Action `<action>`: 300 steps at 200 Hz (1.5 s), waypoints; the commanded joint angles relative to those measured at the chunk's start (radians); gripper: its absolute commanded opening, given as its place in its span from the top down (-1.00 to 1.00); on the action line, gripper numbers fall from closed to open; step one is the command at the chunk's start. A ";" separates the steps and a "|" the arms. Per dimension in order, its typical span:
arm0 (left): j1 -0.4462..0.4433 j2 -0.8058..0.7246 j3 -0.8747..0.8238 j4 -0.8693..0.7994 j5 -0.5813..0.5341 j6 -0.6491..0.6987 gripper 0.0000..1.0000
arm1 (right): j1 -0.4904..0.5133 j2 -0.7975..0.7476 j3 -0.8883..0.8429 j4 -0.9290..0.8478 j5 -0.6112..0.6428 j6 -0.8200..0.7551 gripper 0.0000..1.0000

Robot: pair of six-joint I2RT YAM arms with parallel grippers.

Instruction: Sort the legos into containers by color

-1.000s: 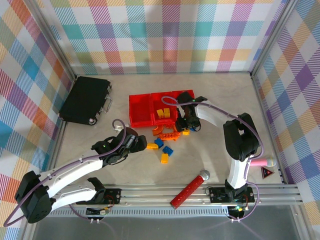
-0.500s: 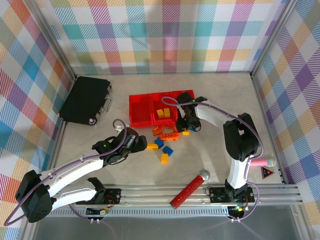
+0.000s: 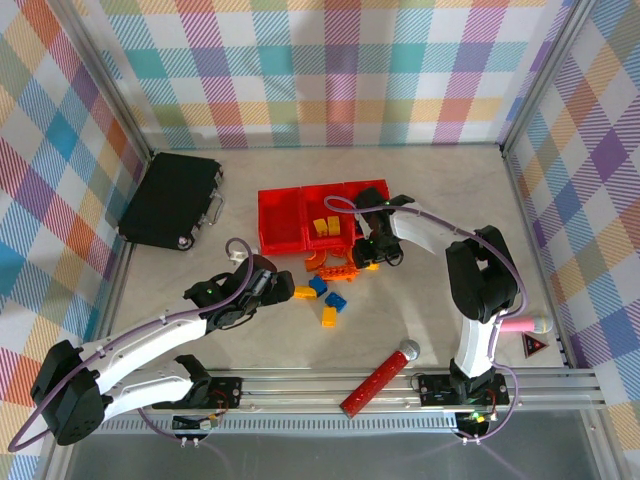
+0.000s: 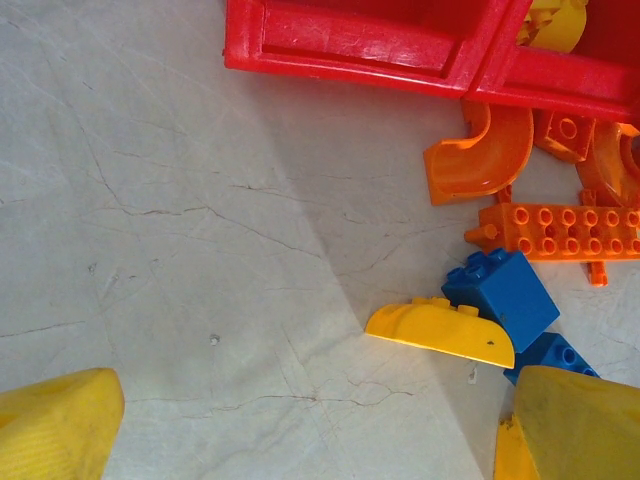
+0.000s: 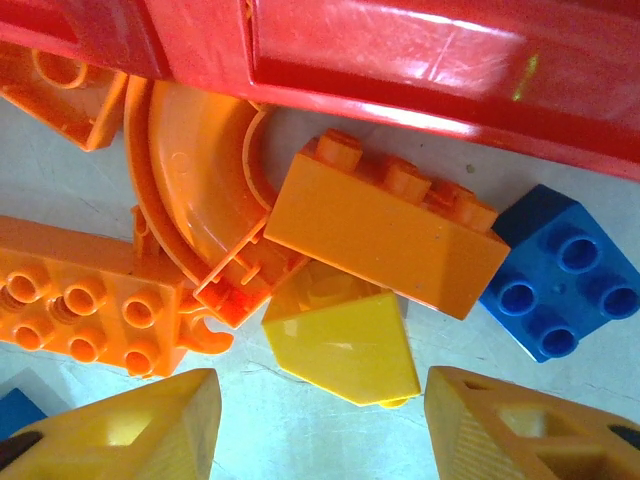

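progress: early, I judge; a few yellow pieces lie in the middle bin of the containers, the other legos lie loose just in front of it | long orange brick: flat, studs up, long axis parallel to the containers' front wall | right gripper: half-open astride the yellow wedge, not gripping | left gripper: wide, holding nothing, near the front-left corner

a: anything cut off near the red bins?
b: a yellow lego inside them runs off the top edge; in front of them a blue brick sits half hidden behind a fingertip.
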 commanded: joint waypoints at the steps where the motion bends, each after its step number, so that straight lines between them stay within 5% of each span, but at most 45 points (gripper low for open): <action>1: -0.013 -0.011 -0.003 0.013 0.005 -0.005 -0.99 | -0.003 0.005 -0.005 -0.014 -0.023 0.011 -0.14; 110: -0.014 -0.016 -0.012 0.010 0.002 -0.006 -0.99 | -0.002 0.078 0.043 0.001 -0.016 0.008 -0.11; 300: -0.013 0.006 0.001 0.025 0.008 0.000 -0.99 | 0.013 0.009 0.031 -0.050 0.014 0.029 0.42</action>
